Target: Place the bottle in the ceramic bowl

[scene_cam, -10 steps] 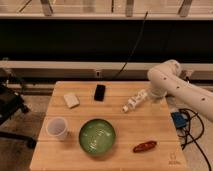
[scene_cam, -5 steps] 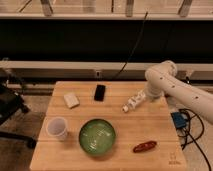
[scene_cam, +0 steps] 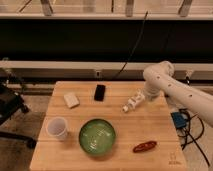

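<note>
A pale wooden table [scene_cam: 150,125] carried the whole scene, with the robot's white jointed arm [scene_cam: 167,85] reaching in over its far right side. Over the previous 1 second the arm had edged left, closing on its target, while nothing on the table had shifted.

The round glossy green ceramic bowl [scene_cam: 97,136] sat empty at the near centre, well apart from the arm. A white plastic cup [scene_cam: 57,128] stood upright just left of the bowl. A whitish rectangular block [scene_cam: 71,100] lay toward the far left, and a flat black rectangular device [scene_cam: 100,92] lay just right of it. A reddish-brown oblong item [scene_cam: 145,146] lay at the near right.

The small white plastic bottle [scene_cam: 131,103] lay on its side, slanted, right of centre, on the wood far and right of the bowl. The gripper [scene_cam: 142,96] was at the bottle's far right end. Whether it was touching the bottle, and whether it was open or clamped on it, could not be told.

Whether the approach or the grasp was in hand was unclear. The lift and the carry toward the near left, into the bowl, were not yet done.
</note>
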Controlling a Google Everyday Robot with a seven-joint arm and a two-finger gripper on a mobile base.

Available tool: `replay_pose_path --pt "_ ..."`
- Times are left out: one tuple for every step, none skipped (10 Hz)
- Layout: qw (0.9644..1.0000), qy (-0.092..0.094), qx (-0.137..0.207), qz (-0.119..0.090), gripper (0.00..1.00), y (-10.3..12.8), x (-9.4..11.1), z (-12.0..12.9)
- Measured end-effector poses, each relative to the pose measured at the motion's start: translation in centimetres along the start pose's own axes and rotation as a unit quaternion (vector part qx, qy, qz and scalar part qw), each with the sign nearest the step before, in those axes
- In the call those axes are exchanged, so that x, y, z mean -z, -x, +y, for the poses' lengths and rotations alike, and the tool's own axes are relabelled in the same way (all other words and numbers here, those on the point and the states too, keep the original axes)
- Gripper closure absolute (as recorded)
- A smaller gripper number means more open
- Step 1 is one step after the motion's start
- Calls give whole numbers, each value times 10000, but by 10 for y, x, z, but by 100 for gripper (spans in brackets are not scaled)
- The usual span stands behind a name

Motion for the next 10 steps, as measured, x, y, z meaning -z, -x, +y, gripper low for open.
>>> replay_pose_path --pt "10000 9 21 -3 20 0 -3 -2" --pt "10000 18 43 -14 20 0 -6 -5" --pt "10000 34 66 -36 20 1 -9 -7" --pt "9999 53 90 -61 20 2 -15 -10" --pt "9999 65 114 -82 20 3 -20 -14" --pt "9998 83 149 -127 20 6 -24 -16" --pt "9997 98 178 -120 20 5 -27 -17" --pt "9997 118 190 -138 20 5 -31 -17" --pt "9994 173 228 -175 20 8 -41 -16" --pt "9993 180 260 -195 20 11 -44 -17"
